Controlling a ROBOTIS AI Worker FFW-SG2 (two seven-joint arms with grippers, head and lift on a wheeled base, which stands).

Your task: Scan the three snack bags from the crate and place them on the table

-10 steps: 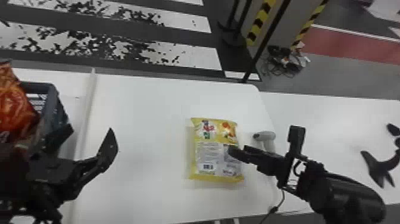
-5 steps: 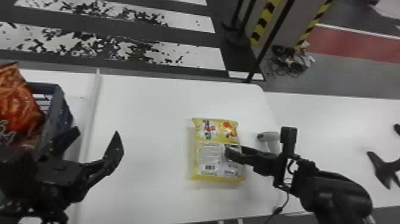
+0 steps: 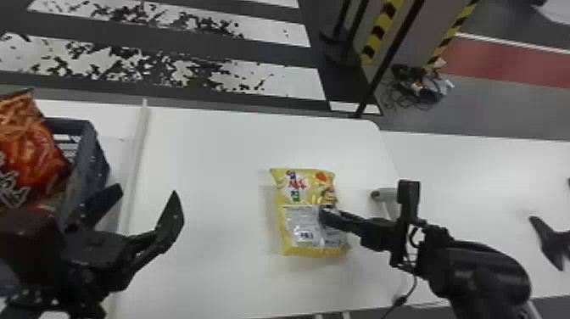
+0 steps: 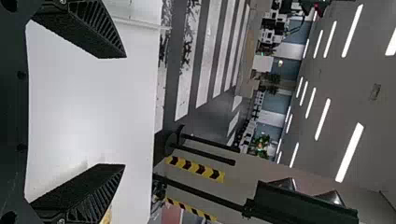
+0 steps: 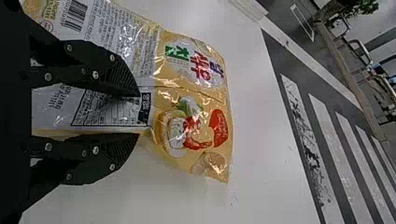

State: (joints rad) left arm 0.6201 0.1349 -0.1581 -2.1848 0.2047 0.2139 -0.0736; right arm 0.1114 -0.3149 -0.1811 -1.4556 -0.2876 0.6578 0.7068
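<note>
In the head view my right gripper [image 3: 328,212] is at the right side of the yellow snack bag [image 3: 303,186], which lies printed back up on the table [image 3: 203,263]. In the right wrist view the fingers of my right gripper [image 5: 139,115] press on both sides of a creased part of the yellow snack bag [image 5: 191,116]. My left gripper [image 3: 146,195] hangs open over the table, just right of the crate [image 3: 91,169], where a red-orange snack bag [image 3: 29,157] sticks up. From the left wrist, my left gripper [image 4: 123,111] has nothing between its widely parted fingers.
A grey rounded device [image 3: 384,194] stands right of the yellow bag, close to the right arm. A raised pale strip [image 3: 135,157] runs between crate and bag. At the far right lies a black object [image 3: 547,242] on the white surface.
My right gripper has shifted left onto the yellow bag, whose back is more creased beside the fingers. The head view has swung a little left, showing more of the crate.
</note>
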